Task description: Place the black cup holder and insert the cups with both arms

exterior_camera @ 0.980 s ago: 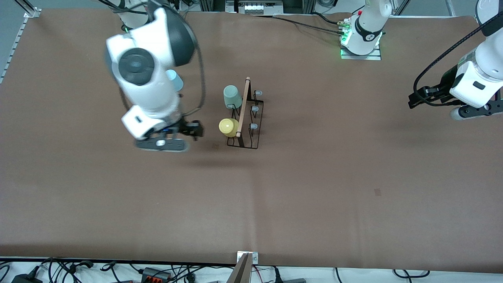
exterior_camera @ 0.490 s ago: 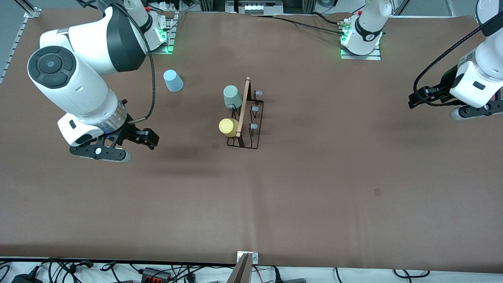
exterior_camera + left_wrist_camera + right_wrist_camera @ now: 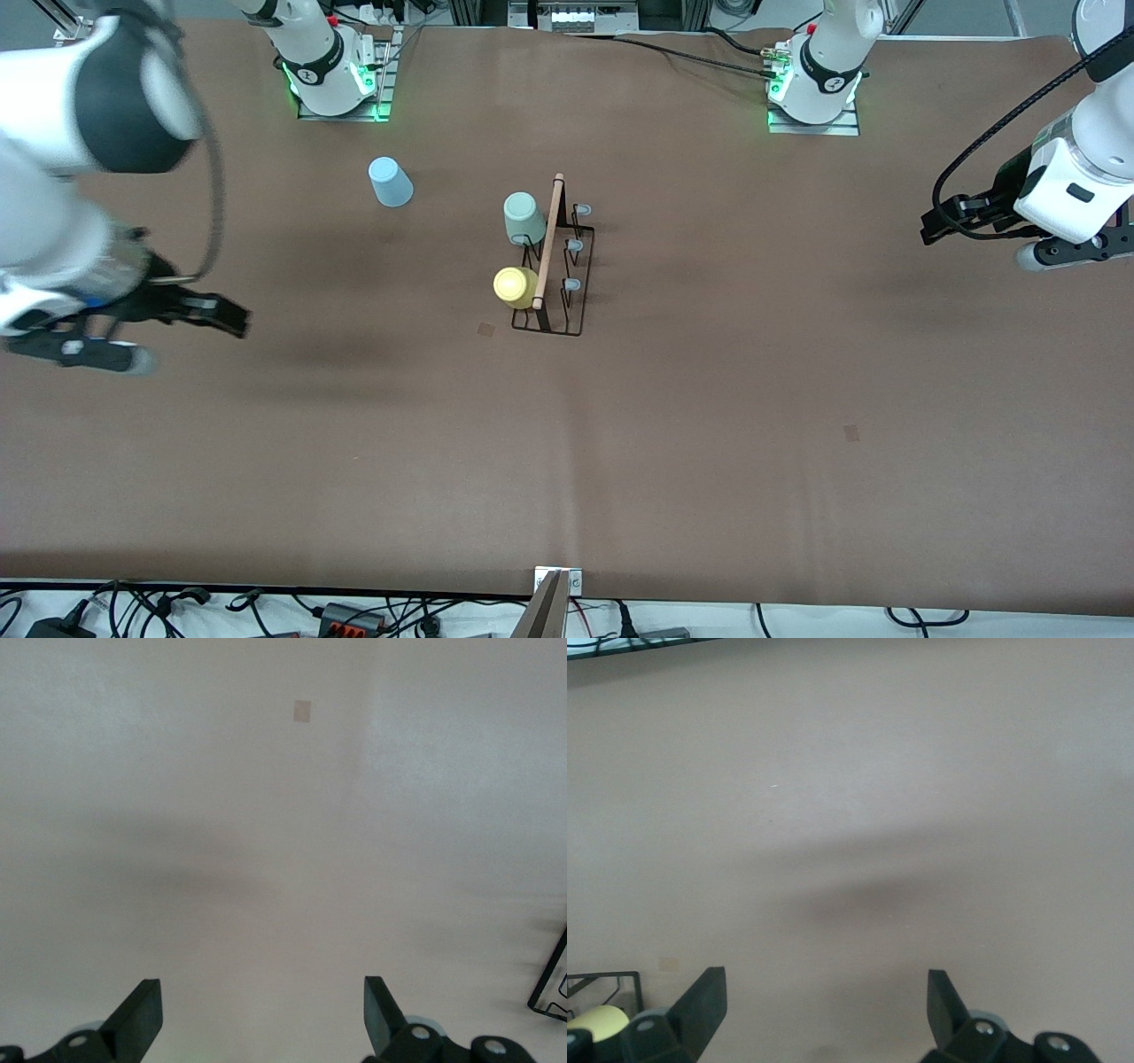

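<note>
Brown covering spreads over the whole worktop, with cables trailing along the edge nearest the front camera and the two arm bases standing along the edge farthest from it.

Near the middle of the worktop stands the black cup holder, its wooden rod handle running roughly from the base edge toward the camera edge. A mint green cup and a yellow cup sit on its pegs on the side toward the right arm's end, the yellow one nearer the front camera. Three blue-tipped pegs on the side toward the left arm's end are bare. A light blue cup stands upside down on the worktop, apart from the holder, toward the right arm's base.

At the right arm's end of the worktop, the right tool hangs over bare surface, fingers spread wide and holding nothing.

At the left arm's end, the left tool waits over bare surface, fingers likewise apart and empty.
</note>
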Motion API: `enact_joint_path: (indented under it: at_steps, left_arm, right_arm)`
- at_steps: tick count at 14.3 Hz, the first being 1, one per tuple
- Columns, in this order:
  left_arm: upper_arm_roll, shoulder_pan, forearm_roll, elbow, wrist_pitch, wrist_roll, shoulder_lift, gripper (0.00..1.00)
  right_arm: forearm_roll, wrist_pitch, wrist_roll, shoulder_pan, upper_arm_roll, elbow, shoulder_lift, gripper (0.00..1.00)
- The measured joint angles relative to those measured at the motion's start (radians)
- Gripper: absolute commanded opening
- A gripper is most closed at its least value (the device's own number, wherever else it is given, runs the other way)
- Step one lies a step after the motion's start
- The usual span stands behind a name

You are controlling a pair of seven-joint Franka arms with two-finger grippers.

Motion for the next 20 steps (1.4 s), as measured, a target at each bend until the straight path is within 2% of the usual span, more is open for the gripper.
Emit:
enact_joint_path:
  at_steps: [4, 9, 14, 17, 20]
  left_arm:
    - [0.0, 0.0, 0.0, 0.0, 0.0, 0.0, 0.0, 1.0]
    - [0.0, 0.0, 0.0, 0.0, 0.0, 0.0, 0.0, 1.0]
    - [0.0, 0.0, 0.0, 0.0, 0.0, 0.0, 0.0, 1.0]
    - [0.0, 0.0, 0.0, 0.0, 0.0, 0.0, 0.0, 1.0]
    - [0.0, 0.0, 0.0, 0.0, 0.0, 0.0, 0.0, 1.0]
  right_arm:
    - [0.006, -0.002, -0.082, -0.044, -0.018, 0.0, -0.026, 1.0]
    - [0.007, -0.003, -0.161, -0.119, -0.009, -0.021, -0.052, 1.0]
    - [0.007, -0.006, -0.243, -0.129, 0.0, -0.074, -0.116, 1.0]
    - [0.007, 0.016, -0.268, -0.133, 0.0, -0.153, -0.163, 1.0]
    - [0.007, 0.077, -0.269, -0.133, 0.002, -0.282, -0.245, 1.0]
